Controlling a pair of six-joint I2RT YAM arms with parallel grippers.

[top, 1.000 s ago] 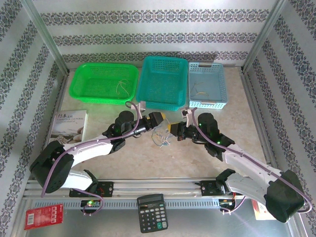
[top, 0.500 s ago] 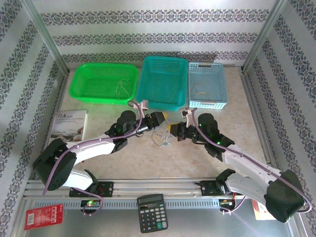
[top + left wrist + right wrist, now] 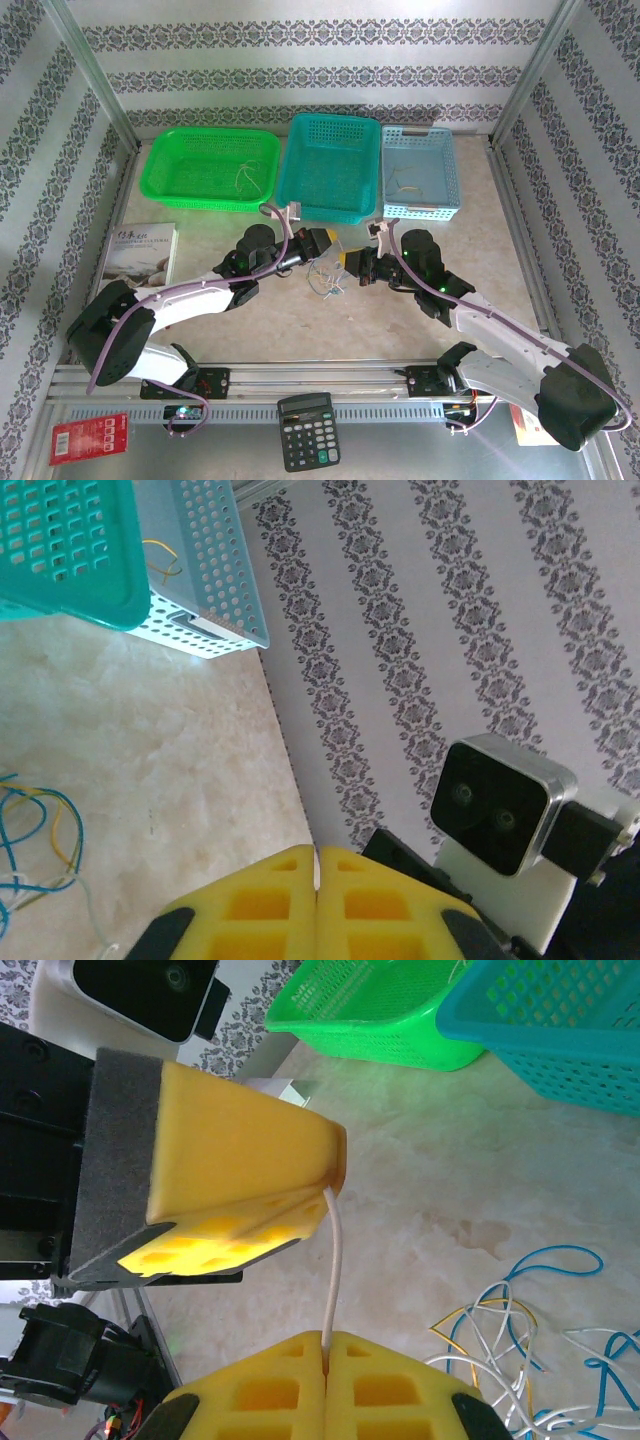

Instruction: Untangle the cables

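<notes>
Left fingers, right fingers both clamped on white wire | tangle lower right | risk: pulling apart slips wire or tightens knots.

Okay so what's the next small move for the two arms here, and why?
Probably open the right gripper to let go of the wire while the left gripper keeps hold of it. Each one's jaws are shut on one thin whitish-grey wire, stretched straight between them, while the tangle of yellow, blue and whitish cables lies on the beige table; the left gripper can hold the wire alone.
</notes>
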